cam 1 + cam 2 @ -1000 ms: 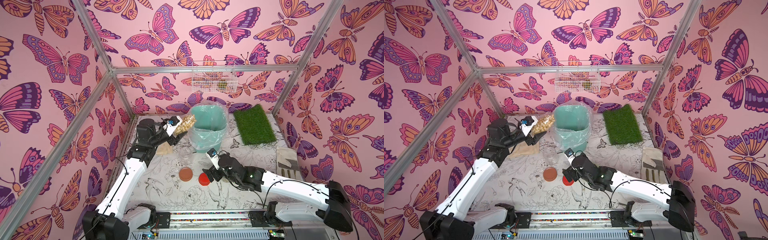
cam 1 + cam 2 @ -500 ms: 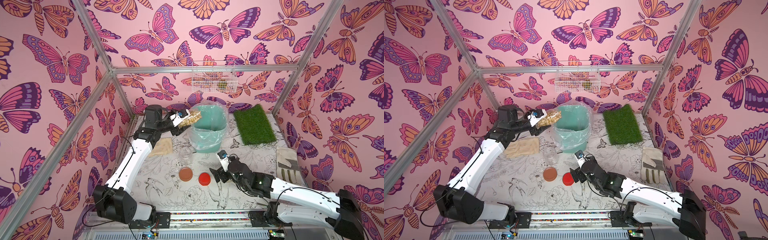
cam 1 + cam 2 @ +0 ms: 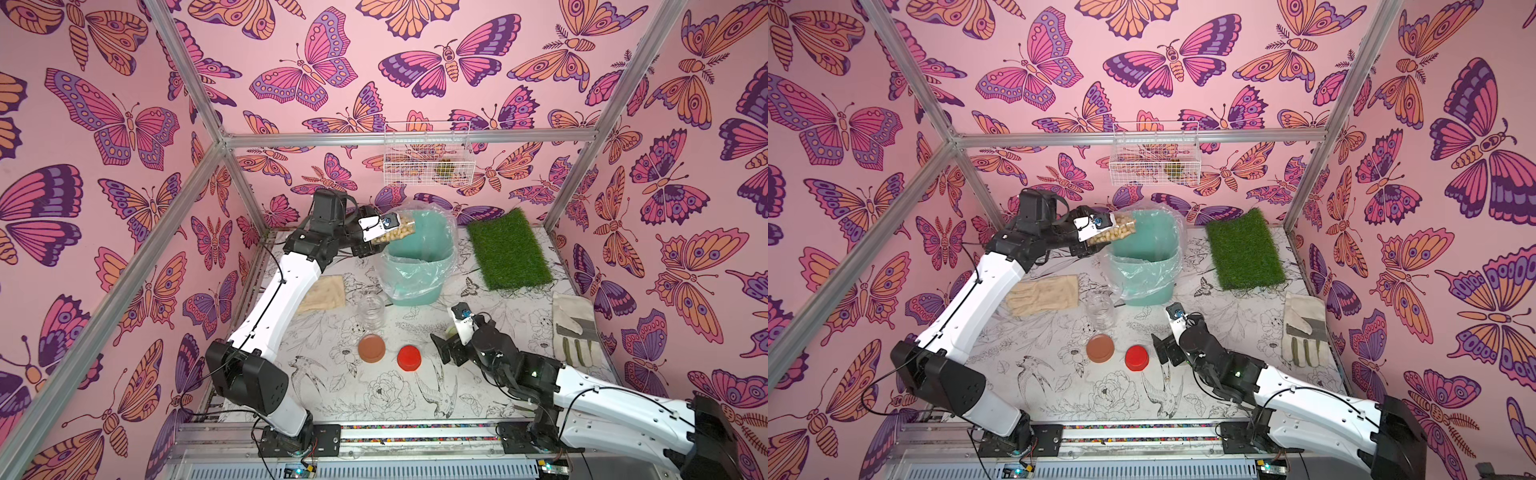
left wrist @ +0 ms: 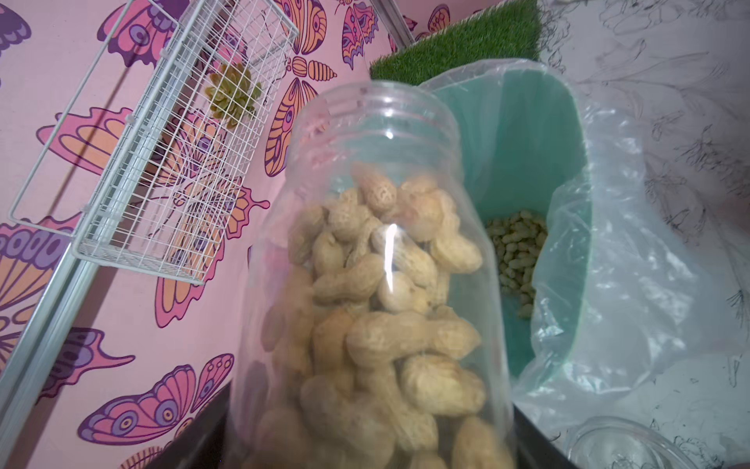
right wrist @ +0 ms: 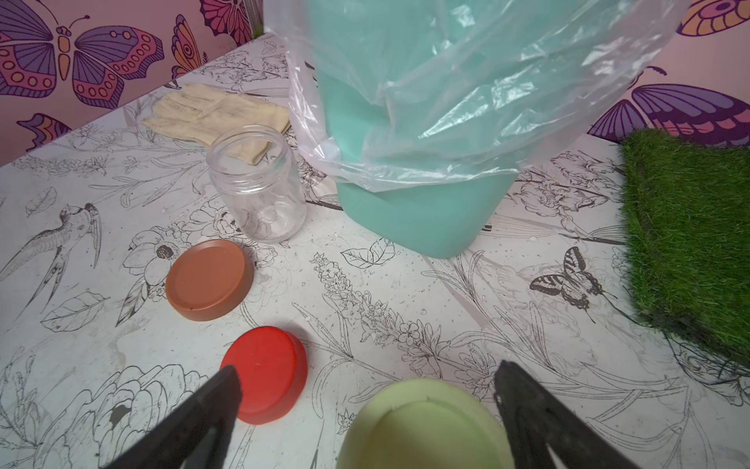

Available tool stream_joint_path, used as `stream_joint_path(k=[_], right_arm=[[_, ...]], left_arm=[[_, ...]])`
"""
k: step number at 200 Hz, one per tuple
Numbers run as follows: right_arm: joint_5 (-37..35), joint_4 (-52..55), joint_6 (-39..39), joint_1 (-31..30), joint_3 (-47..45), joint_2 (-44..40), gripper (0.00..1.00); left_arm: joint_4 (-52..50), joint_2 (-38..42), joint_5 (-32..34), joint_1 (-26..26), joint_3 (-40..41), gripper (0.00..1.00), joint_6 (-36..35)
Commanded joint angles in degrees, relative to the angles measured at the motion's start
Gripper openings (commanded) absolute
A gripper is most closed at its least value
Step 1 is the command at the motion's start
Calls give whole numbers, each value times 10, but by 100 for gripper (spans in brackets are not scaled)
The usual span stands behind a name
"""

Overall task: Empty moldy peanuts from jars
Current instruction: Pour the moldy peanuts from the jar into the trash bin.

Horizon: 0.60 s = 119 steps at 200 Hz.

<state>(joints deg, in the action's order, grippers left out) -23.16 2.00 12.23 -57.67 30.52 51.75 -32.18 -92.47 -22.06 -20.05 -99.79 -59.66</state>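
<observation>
- The left gripper (image 3: 380,236) is clamping tight on a lidless clear jar (image 3: 397,230). It is holding the jar in the air on a slant, with the open mouth pointing at the left rim of the green bin (image 3: 415,291).
- The peanuts (image 4: 385,325) are lying heaped inside that jar, and the threaded neck is showing clear above them.
- More peanuts (image 4: 515,260) are lying in a pile at the bottom of the bin, inside its clear plastic liner (image 4: 629,284).
- The bin is standing toward the back edge of the bench (image 3: 478,399), about midway along it. A patch of fake grass (image 3: 509,249) is lying in the back right corner.
- A second jar (image 5: 257,186) is standing upright and empty just in front of the bin, with its mouth open.
- A brown lid (image 5: 209,280) and a red lid (image 5: 266,373) are lying flat near the middle of the bench. They are side by side, not touching, just in front of the empty jar.
- The right gripper (image 5: 367,367) is hanging low, just right of the red lid, with its jaws standing wide apart on either side of a pale green lid (image 5: 422,426). A gap is showing between one finger (image 5: 203,418) and that lid, so it is gripping nothing.
- I am not able to make out what is sitting under the green lid.
- A beige glove (image 3: 1042,295) is lying near the left edge, and a grey work glove (image 3: 575,328) is lying along the right edge.
- A wire basket (image 4: 162,162) is hanging on the back wall with a small succulent (image 4: 231,95) sitting in it.
</observation>
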Motion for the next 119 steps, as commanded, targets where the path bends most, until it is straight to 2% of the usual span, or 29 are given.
stream_joint_path(k=[1, 65, 119], right_arm=[[-7, -10, -4, 12, -19, -20, 99], [-5, -26, -14, 24, -48, -72, 99], [3, -42, -24, 28, -53, -79, 99]], left_arm=[[-32, -19, 34, -17, -36, 0, -44], [-77, -69, 109, -55, -99, 0, -115], [-97, -101, 164, -71, -149, 0, -176]])
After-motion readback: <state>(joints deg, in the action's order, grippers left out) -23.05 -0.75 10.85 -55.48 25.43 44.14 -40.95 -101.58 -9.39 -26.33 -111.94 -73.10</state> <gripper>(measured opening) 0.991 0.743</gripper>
